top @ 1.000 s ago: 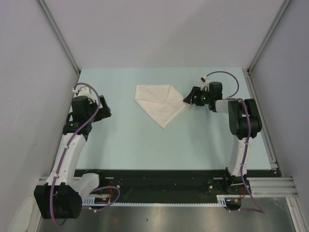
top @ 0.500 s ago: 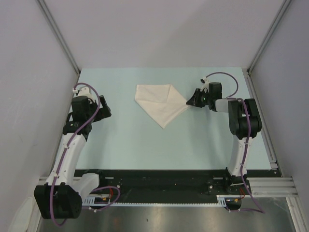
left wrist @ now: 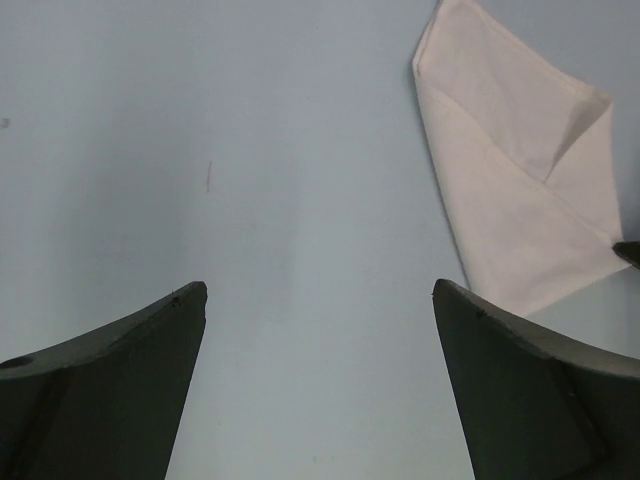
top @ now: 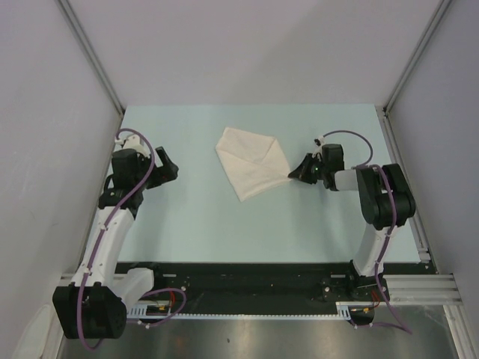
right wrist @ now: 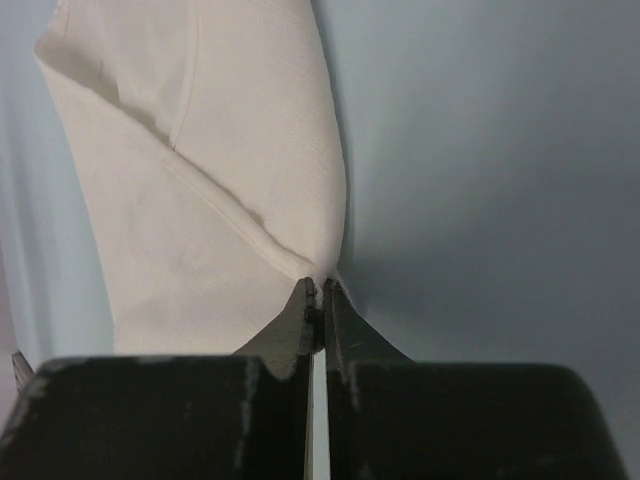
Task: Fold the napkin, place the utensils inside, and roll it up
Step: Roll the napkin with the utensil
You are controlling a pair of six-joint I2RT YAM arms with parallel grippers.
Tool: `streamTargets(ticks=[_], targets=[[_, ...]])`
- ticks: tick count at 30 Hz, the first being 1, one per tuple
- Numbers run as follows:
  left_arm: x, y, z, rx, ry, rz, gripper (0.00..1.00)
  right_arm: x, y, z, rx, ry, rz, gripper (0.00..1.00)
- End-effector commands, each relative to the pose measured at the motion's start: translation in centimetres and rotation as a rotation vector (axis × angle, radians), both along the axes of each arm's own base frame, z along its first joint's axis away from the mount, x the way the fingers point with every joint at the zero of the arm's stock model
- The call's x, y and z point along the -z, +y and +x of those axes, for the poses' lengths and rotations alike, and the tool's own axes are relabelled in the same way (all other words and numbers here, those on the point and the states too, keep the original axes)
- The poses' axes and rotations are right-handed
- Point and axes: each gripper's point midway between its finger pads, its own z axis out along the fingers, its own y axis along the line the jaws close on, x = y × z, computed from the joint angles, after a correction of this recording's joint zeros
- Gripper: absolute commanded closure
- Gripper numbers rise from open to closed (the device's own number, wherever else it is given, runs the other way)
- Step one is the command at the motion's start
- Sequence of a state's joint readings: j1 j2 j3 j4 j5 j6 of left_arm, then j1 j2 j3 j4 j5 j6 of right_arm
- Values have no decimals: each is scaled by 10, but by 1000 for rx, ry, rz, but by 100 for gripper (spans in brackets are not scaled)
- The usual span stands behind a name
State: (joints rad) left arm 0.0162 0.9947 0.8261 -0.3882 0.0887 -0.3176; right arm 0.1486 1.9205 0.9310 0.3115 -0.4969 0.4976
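At napkin (top: 251, 161) corner: right tool (right wrist: 318, 296) pinching it.

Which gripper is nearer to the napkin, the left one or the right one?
The right. The right gripper is shut on the napkin's right corner; the left gripper is open and apart from it, off to its left side.
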Motion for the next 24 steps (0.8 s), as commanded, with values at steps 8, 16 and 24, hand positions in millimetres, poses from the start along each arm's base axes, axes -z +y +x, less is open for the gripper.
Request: streamTargets(ticks=[8,16,24], targets=[[33,-95,-21,168,-28,-353,3,-3,33,-95,145,88,-66,100],[87,-131,-23,222,48,-466,17,18,26,-158,203,158,-94,100],[110,-164,-23,346,79,-508,23,21,21,-171,214,158,-105,100]])
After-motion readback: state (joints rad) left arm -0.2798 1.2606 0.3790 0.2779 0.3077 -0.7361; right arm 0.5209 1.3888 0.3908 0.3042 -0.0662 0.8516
